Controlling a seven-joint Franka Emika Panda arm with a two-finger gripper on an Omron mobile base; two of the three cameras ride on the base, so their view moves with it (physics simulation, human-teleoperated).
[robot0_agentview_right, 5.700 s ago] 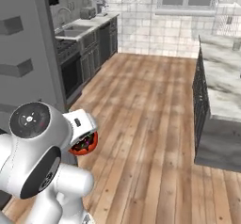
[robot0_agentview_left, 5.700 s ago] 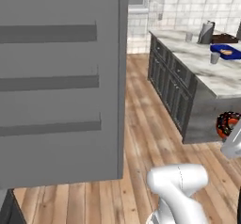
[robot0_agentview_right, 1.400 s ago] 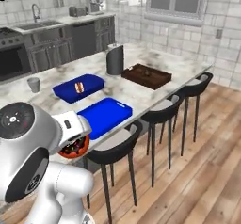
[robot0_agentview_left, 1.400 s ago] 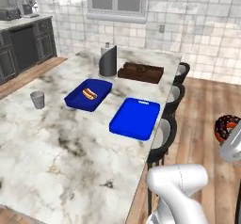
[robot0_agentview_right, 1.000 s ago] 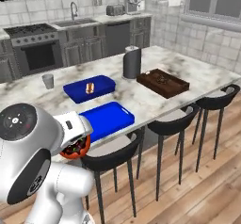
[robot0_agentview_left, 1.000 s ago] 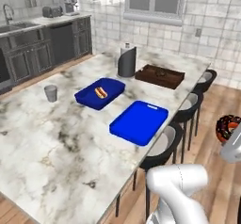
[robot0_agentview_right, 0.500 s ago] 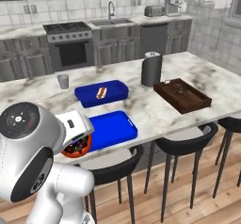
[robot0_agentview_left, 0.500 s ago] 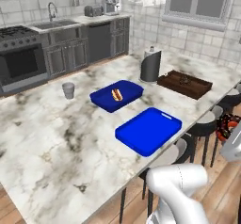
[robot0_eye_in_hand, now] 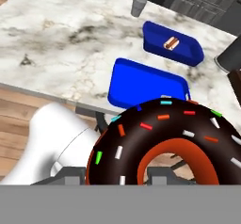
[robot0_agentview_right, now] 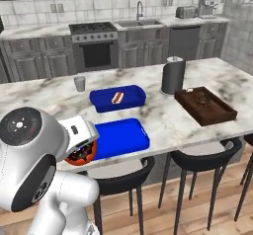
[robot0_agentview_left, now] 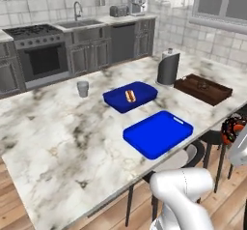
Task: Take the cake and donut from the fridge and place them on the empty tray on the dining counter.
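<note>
Dark chocolate glaze with coloured sprinkles and an orange-red inner ring marks the ring-shaped donut (robot0_eye_in_hand: 167, 145), which sits clamped in the robot's two-finger gripper (robot0_agentview_right: 81, 150), close up against the hand camera and held off the counter's edge, above the floor side of the stools. In the right base view the donut (robot0_agentview_right: 81, 154) hangs under the white hand just in front of the near edge of the flat bright-blue rectangular tray (robot0_agentview_right: 120, 137), and in the left base view it shows at the right edge (robot0_agentview_left: 232, 127), beside the white arm. The tray (robot0_agentview_left: 158, 133) lies bare on the large white marble dining counter with grey-brown veining (robot0_agentview_left: 58, 132), near its stool-side edge. Just behind it sits a deeper blue tray holding a hot dog (robot0_agentview_right: 117, 98). To the tray's right lies a dark brown wooden tray (robot0_agentview_right: 205, 105), with a dark grey cylindrical canister with a pale top (robot0_agentview_right: 173, 75) standing next to it. A small grey cup (robot0_agentview_right: 79, 84) stands further left on the marble. Black round-seat bar stools (robot0_agentview_right: 121, 175) line the counter's near side.
</note>
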